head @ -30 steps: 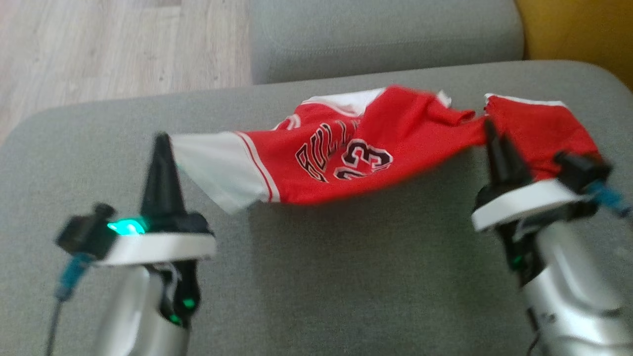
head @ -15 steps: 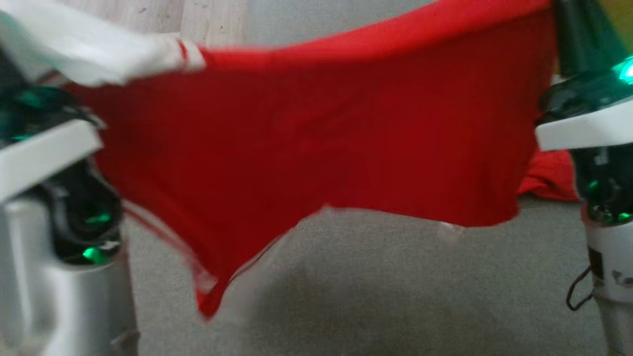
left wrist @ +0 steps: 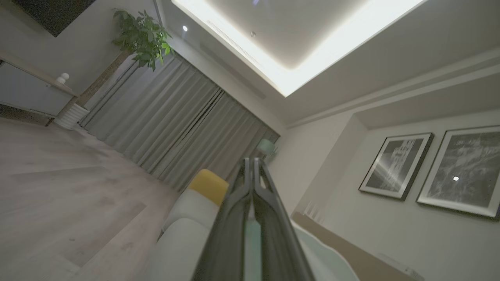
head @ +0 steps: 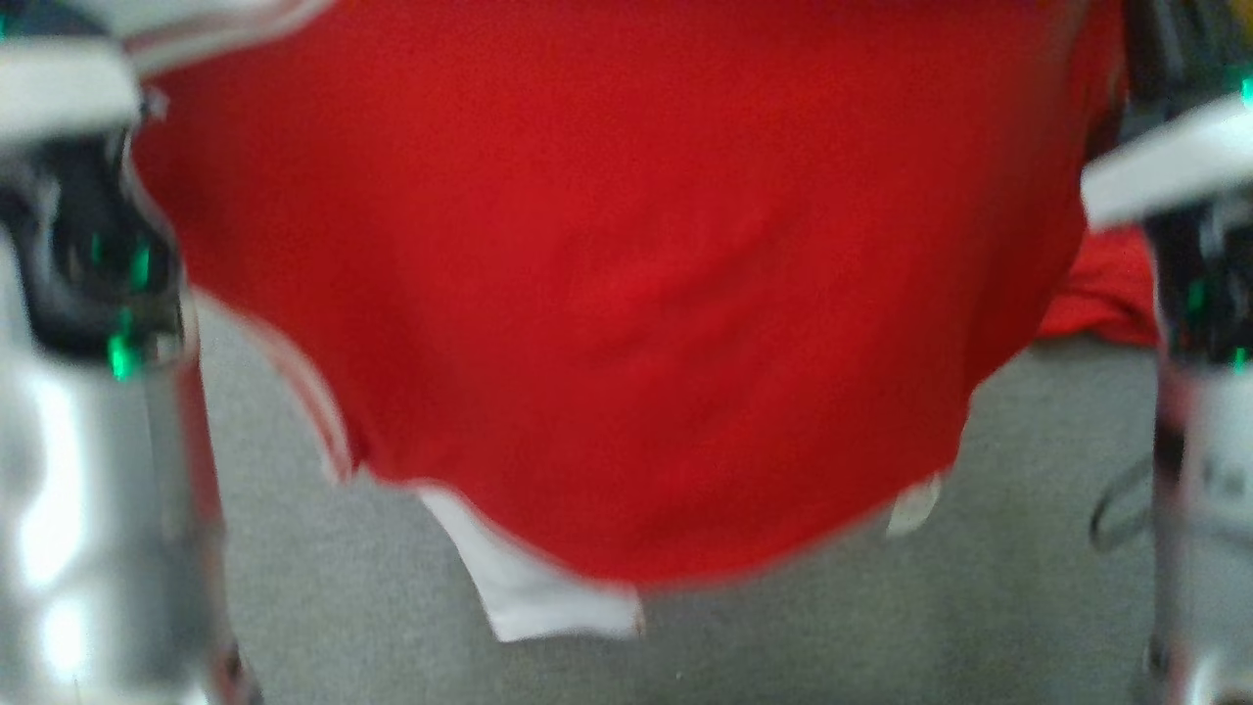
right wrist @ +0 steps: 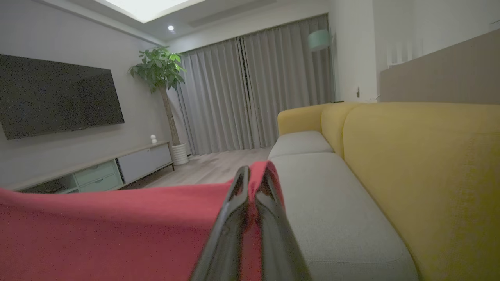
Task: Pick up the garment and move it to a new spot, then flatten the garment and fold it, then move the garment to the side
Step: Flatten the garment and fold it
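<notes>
Garment hangs spread in the air over the sofa. The left pincer and the right pincer are each clamped on an upper corner, well apart so the cloth opens out, likely for laying it flat.

Head view is pretty smeared for us: the garment is one soft red blur, and its top runs off the upper edge. It hides most of the grey cushion behind it. The left forearm and right forearm are blurry and cut by the side edges. In the left wrist view the left gripper pinches something pale low down, too cropped for us to tell. In the right wrist view the right gripper's pinch spot is in plain view, and the cloth runs off the left and bottom edges.
</notes>
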Tool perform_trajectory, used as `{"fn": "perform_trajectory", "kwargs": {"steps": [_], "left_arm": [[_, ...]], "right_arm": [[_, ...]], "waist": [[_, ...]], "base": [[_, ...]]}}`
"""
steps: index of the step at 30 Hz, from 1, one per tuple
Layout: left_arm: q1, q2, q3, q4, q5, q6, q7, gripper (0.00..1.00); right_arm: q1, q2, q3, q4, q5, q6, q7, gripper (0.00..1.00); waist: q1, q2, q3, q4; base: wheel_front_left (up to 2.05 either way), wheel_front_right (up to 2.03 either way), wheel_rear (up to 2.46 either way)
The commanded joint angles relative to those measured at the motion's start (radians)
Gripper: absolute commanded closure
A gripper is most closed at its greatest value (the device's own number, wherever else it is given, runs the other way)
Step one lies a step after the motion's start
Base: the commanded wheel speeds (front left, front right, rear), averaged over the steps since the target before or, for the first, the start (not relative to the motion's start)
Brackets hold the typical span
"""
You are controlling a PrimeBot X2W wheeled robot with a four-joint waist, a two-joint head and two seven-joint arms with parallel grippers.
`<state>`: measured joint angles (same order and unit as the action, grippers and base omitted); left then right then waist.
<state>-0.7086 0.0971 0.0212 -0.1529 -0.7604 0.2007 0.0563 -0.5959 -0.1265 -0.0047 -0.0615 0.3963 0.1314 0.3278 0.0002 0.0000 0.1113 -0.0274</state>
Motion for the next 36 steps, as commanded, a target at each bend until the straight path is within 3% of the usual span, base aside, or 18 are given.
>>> {"fn": "perform_trajectory", "kwargs": {"steps": [1, 5, 10, 15, 20, 26, 36], "left_arm": [[-0.097, 0.059, 0.015, 0.066, 0.007, -0.021, 0.024, 1.0], [-0.301, 0.109, 0.017, 0.336, 0.038, -0.057, -0.016, 1.0], [-0.573, 0.128, 0.013, 0.553, 0.062, -0.122, -0.133, 1.0], [-0.695, 0.123, -0.01, 0.712, 0.071, -0.192, -0.209, 1.0], [-0.672, 0.111, -0.035, 0.816, 0.075, -0.239, -0.237, 1.0], [-0.51, 0.075, -0.076, 0.931, 0.049, -0.303, -0.241, 1.0], [-0.189, 0.057, -0.13, 0.987, 0.03, -0.328, -0.276, 1.0]], "right_arm": [[-0.127, -0.008, 0.011, 0.04, -0.003, -0.001, 0.024, 1.0], [-0.365, -0.042, 0.053, 0.288, -0.015, -0.001, 0.021, 1.0], [-0.667, -0.076, 0.083, 0.55, -0.08, -0.001, -0.174, 1.0], [-0.798, -0.07, 0.1, 0.746, -0.125, -0.001, -0.363, 1.0], [-0.784, -0.068, 0.135, 0.878, -0.104, -0.001, -0.417, 1.0], [-0.654, -0.079, 0.242, 1.032, -0.033, -0.001, -0.385, 1.0], [-0.389, -0.14, 0.428, 1.069, 0.148, -0.001, -0.284, 1.0]], "waist": [[-0.0002, 0.0, 0.111, 0.022], [-0.0002, 0.0, 0.215, 0.03], [-0.0002, 0.0, 0.289, 0.051], [-0.0002, 0.0, 0.294, 0.07], [-0.0002, 0.0, 0.291, 0.082], [-0.0002, 0.0, 0.28, 0.093], [-0.0002, 0.0, 0.186, 0.119]], "base": [[0.0, 0.0, 0.0], [0.0, 0.0, 0.0], [0.0, 0.0, 0.0], [0.0, 0.0, 0.0], [0.0, 0.0, 0.0], [0.0, 0.0, 0.0], [0.0, 0.0, 0.0]]}}
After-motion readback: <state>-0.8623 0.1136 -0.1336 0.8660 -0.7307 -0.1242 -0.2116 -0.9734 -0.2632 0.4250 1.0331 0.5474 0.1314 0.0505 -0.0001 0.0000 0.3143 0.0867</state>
